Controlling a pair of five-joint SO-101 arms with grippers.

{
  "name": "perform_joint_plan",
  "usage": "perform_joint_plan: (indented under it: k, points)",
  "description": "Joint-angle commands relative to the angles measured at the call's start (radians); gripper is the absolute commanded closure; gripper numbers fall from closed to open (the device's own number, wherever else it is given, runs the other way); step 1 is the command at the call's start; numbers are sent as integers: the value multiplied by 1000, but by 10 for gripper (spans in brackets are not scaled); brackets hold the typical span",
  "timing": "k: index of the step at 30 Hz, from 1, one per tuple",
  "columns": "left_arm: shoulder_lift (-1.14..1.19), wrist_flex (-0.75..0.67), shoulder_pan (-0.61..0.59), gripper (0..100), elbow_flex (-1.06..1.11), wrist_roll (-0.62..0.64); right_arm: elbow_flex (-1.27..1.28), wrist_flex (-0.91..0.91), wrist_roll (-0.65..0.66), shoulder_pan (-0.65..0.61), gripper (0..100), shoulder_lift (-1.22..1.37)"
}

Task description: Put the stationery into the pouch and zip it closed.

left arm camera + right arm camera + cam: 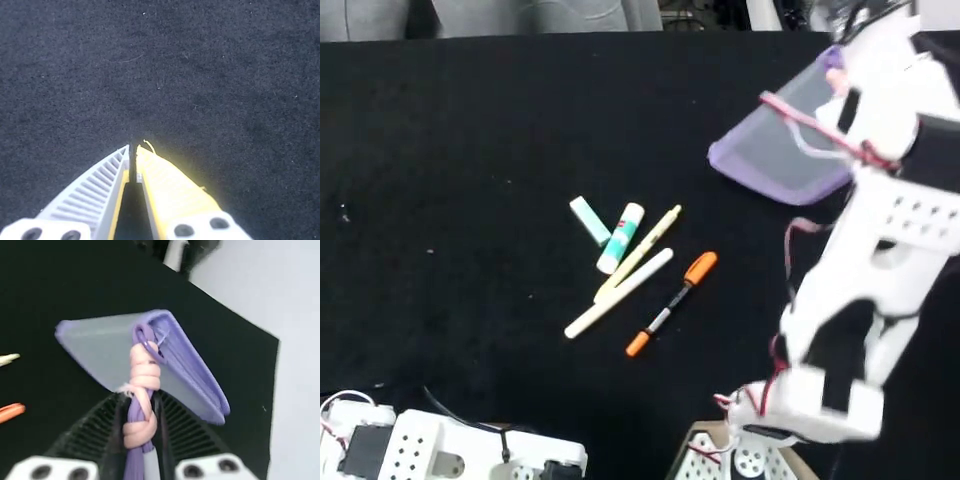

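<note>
The purple translucent pouch [775, 152] is at the table's far right, tilted up. My right gripper [141, 402] is shut on the pink and purple cord [142, 377] tied to the zip pull of the pouch [107, 347]. The stationery lies loose mid-table: a mint eraser [589, 219], a glue stick [620, 237], a yellow pen [642, 248], a white pen [618, 293] and an orange marker [672, 303]. In the right wrist view, the marker's end [11, 412] and the yellow pen's tip [9, 359] show at the edge. My left gripper [134, 148] is shut on nothing, low over bare black cloth.
A black cloth [450, 180] covers the table, with open room left of the stationery. The right arm's white body [865, 290] stands along the right side. The left arm's base [450, 450] sits at the near left edge. The cloth's edge [240, 320] lies beyond the pouch.
</note>
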Motion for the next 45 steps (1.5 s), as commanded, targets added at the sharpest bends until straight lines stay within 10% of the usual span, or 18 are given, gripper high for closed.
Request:
perform_joint_plan:
  k: [1, 16, 27, 36, 45]
  points:
    - [-3, 8, -12, 970, 22, 5, 216, 28, -6, -98, 988, -219]
    - [-3, 8, 4, 968, 22, 5, 880, 23, -15, -313, 988, -694]
    - [-5, -2, 274, 967, 16, 5, 1168, 12, -18, -351, 988, -1006]
    - [-5, 3, 746, 967, -143, 5, 1342, -57, -149, -356, 988, -1121]
    - [-5, -44, 1483, 967, -206, 5, 1348, -86, -198, -397, 988, -1121]
